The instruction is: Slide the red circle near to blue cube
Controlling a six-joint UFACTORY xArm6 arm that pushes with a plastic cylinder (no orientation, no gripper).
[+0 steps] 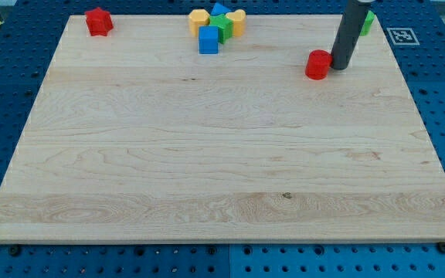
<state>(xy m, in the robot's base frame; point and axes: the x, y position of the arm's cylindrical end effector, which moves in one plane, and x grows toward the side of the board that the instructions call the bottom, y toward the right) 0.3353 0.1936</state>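
Note:
The red circle (pixel 317 65) lies on the wooden board near the view's top right. My tip (pixel 338 66) stands right next to it on its right side, touching or nearly touching. The blue cube (pixel 208 41) sits near the top middle, well to the left of the red circle. It lies at the lower edge of a cluster of blocks.
The cluster holds a yellow block (pixel 199 19), a green block (pixel 222 27), another yellow block (pixel 236 22) and a blue block (pixel 219 9) at the board's top edge. A red block (pixel 98 21) sits at top left. A green block (pixel 368 22) shows behind the rod.

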